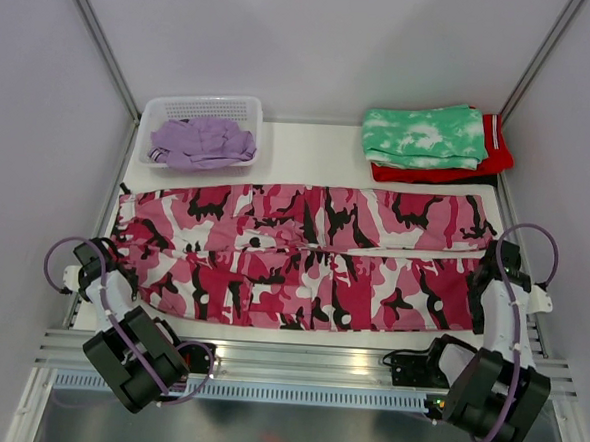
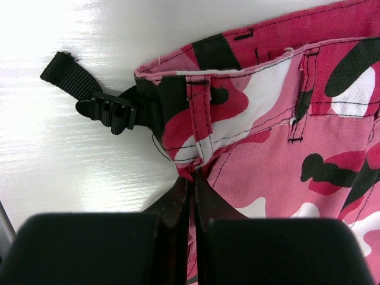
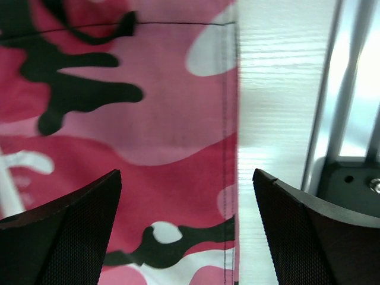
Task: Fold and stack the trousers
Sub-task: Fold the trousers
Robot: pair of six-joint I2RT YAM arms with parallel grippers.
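- The left gripper [image 2: 191, 178] fills the bottom of the left wrist view. Its two dark fingers are pressed together, pinching the waistband edge of the camouflage trousers [image 1: 303, 257] just below a belt loop.
- A black strap with a buckle [image 2: 101, 107] sticks out of that waistband toward the upper left of the frame and lies on the white table [image 1: 309, 152].
- The camouflage trousers lie spread flat across the middle of the overhead view, with the waist at the left and the leg ends at the right.
- The right gripper [image 3: 187, 178] is spread wide and holds nothing. It sits at the leg end, and the stitched hem runs between its fingers, the left finger over fabric and the right over bare table.
- The lilac trousers [image 1: 200, 140] sit bunched in a white basket [image 1: 258, 119] at the upper left, well apart from both grippers.
- A green tie-dye garment [image 1: 426, 134] rests folded on a red garment [image 1: 499, 153] at the upper right.
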